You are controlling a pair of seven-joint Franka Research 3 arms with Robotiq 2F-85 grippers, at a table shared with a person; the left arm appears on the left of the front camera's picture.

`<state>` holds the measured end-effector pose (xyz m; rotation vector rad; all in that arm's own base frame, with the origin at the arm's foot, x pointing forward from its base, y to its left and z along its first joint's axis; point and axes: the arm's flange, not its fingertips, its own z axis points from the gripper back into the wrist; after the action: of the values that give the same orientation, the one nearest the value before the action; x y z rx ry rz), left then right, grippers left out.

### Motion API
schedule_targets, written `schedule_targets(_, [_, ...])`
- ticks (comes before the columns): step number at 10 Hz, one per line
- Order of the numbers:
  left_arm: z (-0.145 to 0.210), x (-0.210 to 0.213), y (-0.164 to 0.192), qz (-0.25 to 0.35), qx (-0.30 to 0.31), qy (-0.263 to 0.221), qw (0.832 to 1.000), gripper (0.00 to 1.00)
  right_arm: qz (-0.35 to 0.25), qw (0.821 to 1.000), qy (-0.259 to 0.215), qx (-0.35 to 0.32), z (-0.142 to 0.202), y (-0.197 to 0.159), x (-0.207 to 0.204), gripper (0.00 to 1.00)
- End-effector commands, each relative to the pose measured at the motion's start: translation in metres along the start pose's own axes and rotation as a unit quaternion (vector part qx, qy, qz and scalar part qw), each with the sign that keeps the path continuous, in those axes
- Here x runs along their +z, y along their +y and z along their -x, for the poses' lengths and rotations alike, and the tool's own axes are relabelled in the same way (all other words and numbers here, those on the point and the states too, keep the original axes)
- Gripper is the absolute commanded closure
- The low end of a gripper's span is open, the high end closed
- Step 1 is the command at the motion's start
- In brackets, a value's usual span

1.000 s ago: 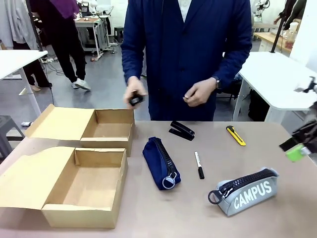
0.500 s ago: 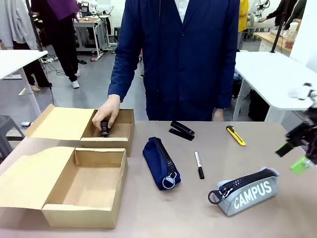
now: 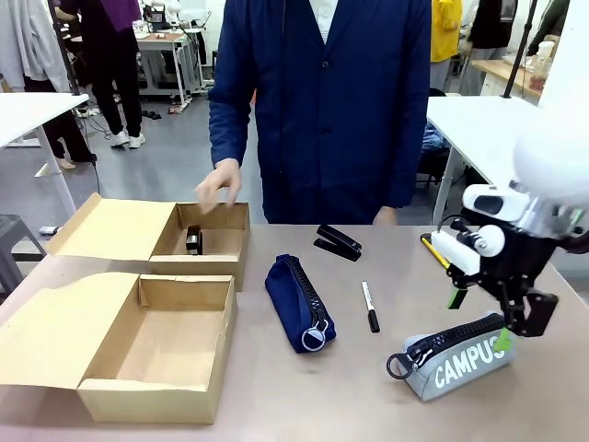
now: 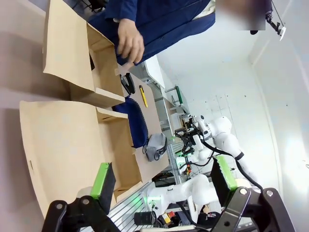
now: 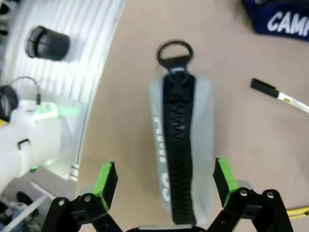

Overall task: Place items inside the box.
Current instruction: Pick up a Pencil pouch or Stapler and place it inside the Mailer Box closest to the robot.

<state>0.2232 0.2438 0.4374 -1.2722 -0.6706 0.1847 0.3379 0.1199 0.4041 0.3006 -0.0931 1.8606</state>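
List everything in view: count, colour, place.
Boxes: 2, brown, table's left; near box, far box.
Staplers: 2, black; one in the far box, one at far middle of the table.
Navy pouch: 1, navy, table's middle.
Marker: 1, white and black, right of the navy pouch.
Grey pouch: 1, grey, lettered "CAMPUS", near right.
Knife: 1, yellow, far right, partly behind the right arm.
Person's hand: 1, above the far box.
Left gripper: black with green pads, open, holding nothing.
Right gripper: black with green pads, open, a finger on either side of the grey pouch.
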Motion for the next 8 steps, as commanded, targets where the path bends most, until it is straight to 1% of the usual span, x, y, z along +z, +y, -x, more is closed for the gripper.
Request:
schedule_targets(1, [0.000, 0.000, -0.002, 0.010, -0.011, -0.006, 1.000, 0.00, 0.035, 0.998, 0.006, -0.055, -0.002, -0.013, -0.006, 0.00])
schedule_targets(2, [0.000, 0.000, -0.002, 0.010, -0.011, -0.006, 1.000, 0.00, 0.028, 0.997, 0.019, -0.072, -0.004, -0.017, -0.010, 0.00])
schedule_targets(3, [0.000, 0.000, -0.002, 0.010, -0.011, -0.006, 1.000, 0.00, 0.010, 0.995, 0.044, -0.086, -0.005, -0.023, -0.019, 0.00])
schedule_targets(4, [0.000, 0.000, -0.002, 0.010, -0.011, -0.006, 1.000, 0.00, -0.022, 0.995, 0.058, -0.078, -0.008, -0.027, -0.029, 0.00])
schedule_targets(5, [0.000, 0.000, -0.002, 0.010, -0.011, -0.006, 1.000, 0.00, -0.037, 0.995, 0.058, -0.077, -0.011, -0.030, -0.037, 0.00])
schedule_targets(6, [0.000, 0.000, -0.002, 0.010, -0.011, -0.006, 1.000, 0.00, -0.048, 0.991, 0.074, -0.098, -0.008, -0.035, -0.049, 0.00])
schedule_targets(7, [0.000, 0.000, -0.002, 0.010, -0.011, -0.006, 1.000, 0.00, -0.057, 0.992, 0.068, -0.094, -0.008, -0.036, -0.054, 0.00])
schedule_targets(8, [0.000, 0.000, -0.002, 0.010, -0.011, -0.006, 1.000, 0.00, -0.060, 0.990, 0.069, -0.111, -0.006, -0.039, -0.056, 0.00])
